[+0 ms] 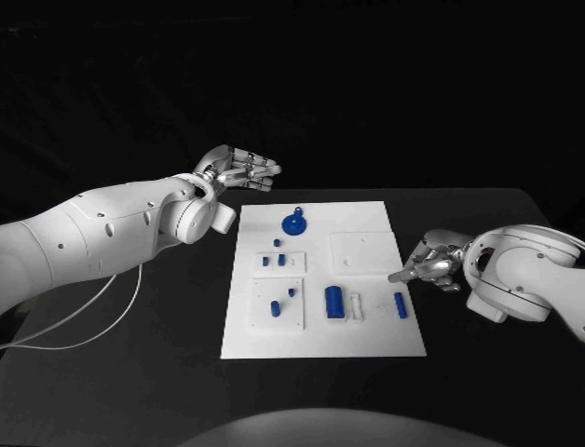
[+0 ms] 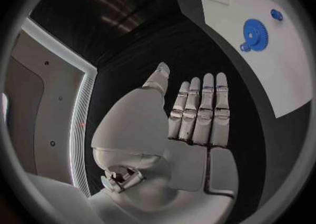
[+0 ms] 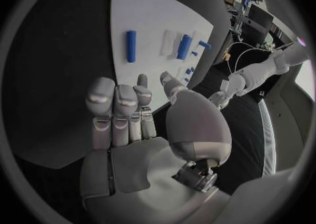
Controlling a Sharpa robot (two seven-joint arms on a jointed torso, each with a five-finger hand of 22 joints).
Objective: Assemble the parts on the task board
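Observation:
The white task board [image 1: 322, 321] lies mid-table. On it sit a blue gear [image 1: 294, 223], a thick blue cylinder [image 1: 334, 302], a slim blue peg [image 1: 401, 305] and several small blue pieces [image 1: 275, 261]. My left hand [image 1: 239, 170] hovers off the board's far left corner, fingers straight and empty [image 2: 197, 113]; the gear [image 2: 255, 34] lies beyond its fingertips. My right hand [image 1: 431, 265] sits at the board's right edge, holding nothing [image 3: 131, 108]. The peg [image 3: 131, 46] and cylinder [image 3: 184, 46] lie ahead of it.
Two raised white square plates [image 1: 361, 251] [image 1: 277, 304] are on the board. A thin white cable [image 1: 104, 312] loops over the table at the left, under my left arm. The black table [image 1: 494, 372] extends around the board.

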